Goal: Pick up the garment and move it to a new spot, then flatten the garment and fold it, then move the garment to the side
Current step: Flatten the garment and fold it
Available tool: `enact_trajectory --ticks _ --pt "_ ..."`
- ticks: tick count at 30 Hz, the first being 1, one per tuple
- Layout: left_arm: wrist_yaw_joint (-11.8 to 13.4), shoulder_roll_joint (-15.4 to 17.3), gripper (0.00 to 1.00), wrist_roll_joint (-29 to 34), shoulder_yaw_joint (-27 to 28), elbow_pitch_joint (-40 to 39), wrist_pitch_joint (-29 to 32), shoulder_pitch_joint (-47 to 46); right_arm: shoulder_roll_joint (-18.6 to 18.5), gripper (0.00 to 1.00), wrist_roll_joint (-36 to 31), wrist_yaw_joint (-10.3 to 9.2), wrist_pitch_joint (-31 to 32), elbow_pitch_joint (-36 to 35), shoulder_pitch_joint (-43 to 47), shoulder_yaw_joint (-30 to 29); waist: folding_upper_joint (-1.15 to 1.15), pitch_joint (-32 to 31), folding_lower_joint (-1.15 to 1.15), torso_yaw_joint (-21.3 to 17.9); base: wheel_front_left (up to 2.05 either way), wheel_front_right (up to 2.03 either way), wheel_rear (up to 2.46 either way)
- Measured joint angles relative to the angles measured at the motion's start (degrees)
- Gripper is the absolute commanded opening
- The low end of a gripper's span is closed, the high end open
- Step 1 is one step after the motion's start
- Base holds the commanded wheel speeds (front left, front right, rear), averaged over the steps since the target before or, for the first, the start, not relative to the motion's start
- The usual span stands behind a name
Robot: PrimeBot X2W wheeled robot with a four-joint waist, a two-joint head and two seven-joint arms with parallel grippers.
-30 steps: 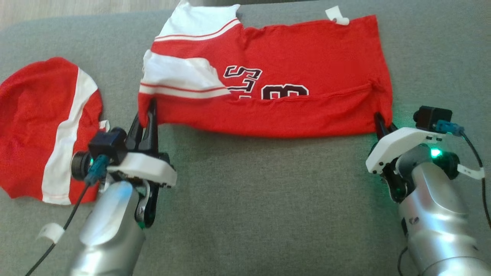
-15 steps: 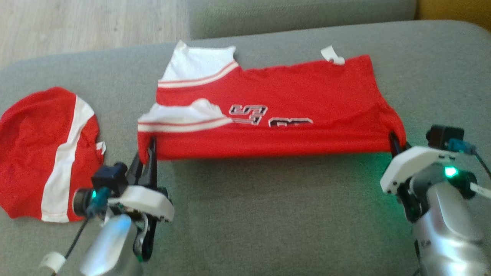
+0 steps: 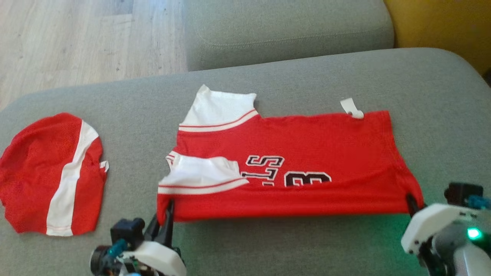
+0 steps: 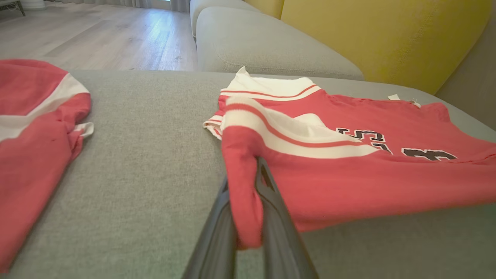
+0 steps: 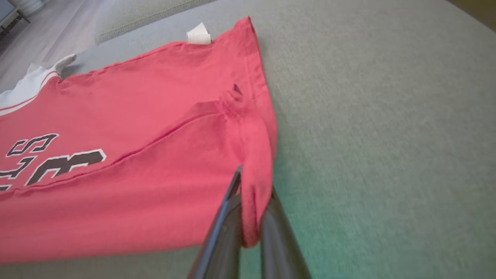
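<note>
The garment point(image 3: 307, 153) is a red jersey with white sleeves and dark printed characters, spread on the grey cushion point(image 3: 268, 245). Its near edge is lifted off the cushion and stretched taut between both grippers. My left gripper point(image 3: 167, 209) is shut on the near left corner, and in the left wrist view red cloth point(image 4: 244, 201) is pinched between the dark fingers point(image 4: 217, 232). My right gripper point(image 3: 411, 202) is shut on the near right corner; the right wrist view shows the garment point(image 5: 135, 155) with its hem clamped between the fingers point(image 5: 224, 236). A white tag point(image 3: 351, 107) sticks out at the far edge.
A second red and white garment point(image 3: 50, 172) lies crumpled at the cushion's left end. Another grey cushion point(image 3: 287, 30) sits beyond, with a yellow backrest point(image 3: 441, 27) at the far right. Wooden floor point(image 3: 76, 38) shows at the far left.
The head camera has tilted up, so the whole scene sits lower in the picture. Both grippers keep hold of the near corners, and the lifted edge has unrolled toward me, baring more of the print.
</note>
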Motion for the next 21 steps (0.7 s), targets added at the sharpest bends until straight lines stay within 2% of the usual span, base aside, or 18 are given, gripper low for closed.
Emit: enact_trajectory --ticks 5,6,7,8,15,21 --pt "1.03 0.07 0.0 -0.23 -0.8 -1.34 0.93 1.81 1.07 0.0 0.14 0.0 1.85 -4.55 4.5 -0.86 0.0 -0.2 0.0 -0.21 0.0 0.0 0.0" --pt "1.22 0.11 0.21 -0.22 -0.82 -1.44 0.96 1.78 1.34 0.71 0.09 0.0 1.82 -5.17 4.58 -1.1 0.0 -0.15 0.01 -0.29 0.0 0.0 0.0" --pt "1.55 0.14 0.65 -0.21 -0.85 -1.48 1.07 1.75 1.57 1.0 -0.16 0.0 1.75 -5.81 4.57 -1.48 0.0 -0.09 0.01 -0.39 0.0 0.0 0.0" --pt "1.82 0.2 1.0 -0.21 -0.83 -1.48 1.1 1.74 1.68 1.0 -0.4 0.0 1.71 -6.28 4.56 -1.76 0.0 -0.01 0.01 -0.47 0.0 0.0 0.0" --pt "3.21 0.56 1.0 -0.14 -0.22 -3.3 -1.23 1.24 2.15 1.0 -1.45 -0.01 -4.25 -9.85 3.42 -4.09 0.0 1.11 0.01 -0.96 0.0 0.0 0.0" --pt "3.14 1.47 1.0 0.21 1.69 -7.64 -4.15 -2.49 2.18 1.0 -3.0 -0.01 -10.59 -12.18 -1.36 -4.5 0.0 3.06 0.02 -1.45 0.0 0.0 0.0"
